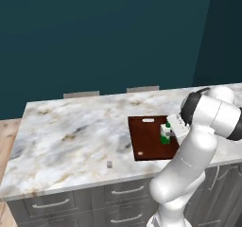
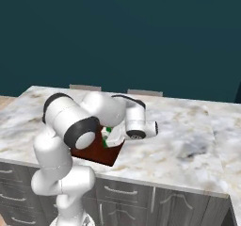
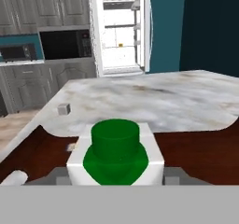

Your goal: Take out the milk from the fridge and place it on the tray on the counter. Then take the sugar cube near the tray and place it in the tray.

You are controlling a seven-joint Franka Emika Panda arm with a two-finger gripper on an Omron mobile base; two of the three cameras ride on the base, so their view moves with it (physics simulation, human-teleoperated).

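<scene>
Milk [image 1: 165,133] is seen upright over the right part of the tray [image 1: 144,141], which lies on the counter [image 1: 71,131]. Gripper [image 1: 168,131] is closed around the milk at its upper white band; contact between carton base and tray cannot be told. In the hand view the green cap [image 3: 115,139] is close up. Sugar cube [image 1: 109,164] sits on the counter left of the tray, near the front edge, apart from it. Fridge [image 3: 122,34] is seen open far beyond the counter, microwave [image 3: 65,43] to its left.

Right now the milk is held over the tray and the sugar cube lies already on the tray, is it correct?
Not quite. The sugar cube lies on the counter beside the tray, not on it, as the left base view shows. The milk is indeed over the tray.
</scene>
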